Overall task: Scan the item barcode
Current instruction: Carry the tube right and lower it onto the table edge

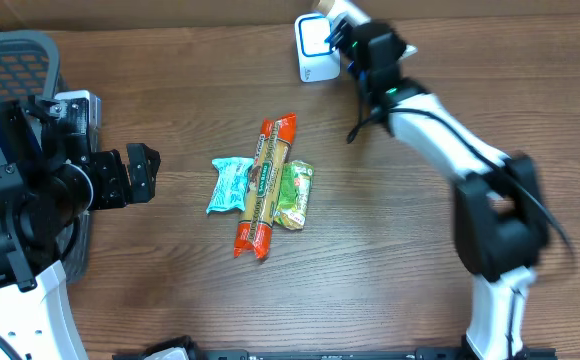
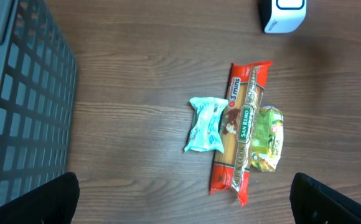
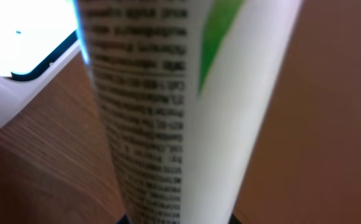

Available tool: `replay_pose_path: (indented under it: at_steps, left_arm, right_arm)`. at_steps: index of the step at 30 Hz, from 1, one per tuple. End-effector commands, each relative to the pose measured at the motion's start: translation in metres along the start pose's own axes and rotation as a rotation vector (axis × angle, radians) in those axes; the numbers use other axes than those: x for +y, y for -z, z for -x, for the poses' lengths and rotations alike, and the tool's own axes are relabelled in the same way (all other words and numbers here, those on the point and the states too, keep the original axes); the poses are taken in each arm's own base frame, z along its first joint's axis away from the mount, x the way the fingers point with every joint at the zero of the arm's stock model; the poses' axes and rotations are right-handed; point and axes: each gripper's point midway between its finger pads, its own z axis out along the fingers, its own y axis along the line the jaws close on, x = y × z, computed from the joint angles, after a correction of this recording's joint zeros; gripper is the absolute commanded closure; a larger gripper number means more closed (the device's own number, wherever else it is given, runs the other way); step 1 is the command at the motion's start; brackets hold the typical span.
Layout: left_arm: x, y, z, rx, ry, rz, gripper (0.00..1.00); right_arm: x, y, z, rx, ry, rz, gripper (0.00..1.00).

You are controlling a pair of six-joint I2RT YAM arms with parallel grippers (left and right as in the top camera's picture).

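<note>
Filling the right wrist view, a white tube (image 3: pixel 168 112) with black print and a green patch is being pinched in the right gripper (image 1: pixel 342 28), just beside a lit white scanner (image 3: pixel 18 56). Overhead, the tube is being held at the scanner near the table's (image 1: pixel 390 260) far edge, well apart from a pasta packet (image 1: pixel 265 185), a teal packet (image 1: pixel 230 185) and a green packet (image 1: pixel 295 195) lying together. From the left wrist, the left gripper (image 2: pixel 183 186) is being shown spread wide, empty, near a grey basket (image 2: pixel 18 93).
</note>
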Motion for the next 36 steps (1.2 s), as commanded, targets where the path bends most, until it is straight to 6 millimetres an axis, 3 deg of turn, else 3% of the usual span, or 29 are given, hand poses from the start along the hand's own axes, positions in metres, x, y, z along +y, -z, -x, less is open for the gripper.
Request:
replay_pose_path:
  at_steps: [1, 4, 6, 11, 12, 14, 19, 23, 26, 30, 36]
  left_arm:
    - [-0.001, 0.0, -0.001, -0.001, -0.015, -0.01, 0.0]
    - [-0.001, 0.0, -0.001, -0.001, -0.015, -0.01, 0.0]
    - [-0.001, 0.0, -0.001, 0.0, -0.015, -0.009, 0.0]
    - [-0.001, 0.0, -0.001, -0.001, -0.015, -0.01, 0.01]
    - [-0.001, 0.0, -0.001, 0.0, -0.015, -0.009, 0.0]
    - [-0.001, 0.0, -0.001, -0.001, -0.015, -0.01, 0.0]
    - [-0.001, 0.0, -0.001, -0.001, -0.015, -0.01, 0.0]
    - [-0.001, 0.0, -0.001, 0.0, -0.015, -0.009, 0.0]
    - [-0.001, 0.0, -0.001, -0.001, -0.015, -0.01, 0.01]
    - [-0.001, 0.0, -0.001, -0.001, -0.015, -0.01, 0.0]
    - [-0.001, 0.0, -0.001, -0.001, -0.015, -0.01, 0.0]
  right_arm:
    - [-0.089, 0.109, 0.049, -0.181, -0.537, 0.029, 0.96]
    - [-0.078, 0.156, 0.035, -0.12, -0.801, 0.25, 0.96]
    - [-0.063, 0.188, 0.014, -0.022, -0.916, 0.437, 0.96]
    - [-0.033, 0.211, -0.038, 0.231, -1.006, 0.604, 0.96]
    - [-0.026, 0.209, -0.066, 0.345, -1.017, 0.587, 0.96]
    - [-0.024, 0.203, -0.097, 0.446, -1.028, 0.523, 0.96]
    - [-0.019, 0.183, -0.154, 0.578, -1.066, 0.43, 0.96]
    - [-0.001, 0.161, -0.195, 0.641, -1.068, 0.413, 0.96]
    - [0.016, 0.15, -0.223, 0.669, -0.959, 0.438, 0.96]
    - [0.024, 0.143, -0.246, 0.684, -0.862, 0.436, 0.96]
    - [0.032, 0.14, -0.261, 0.716, -0.833, 0.408, 0.96]
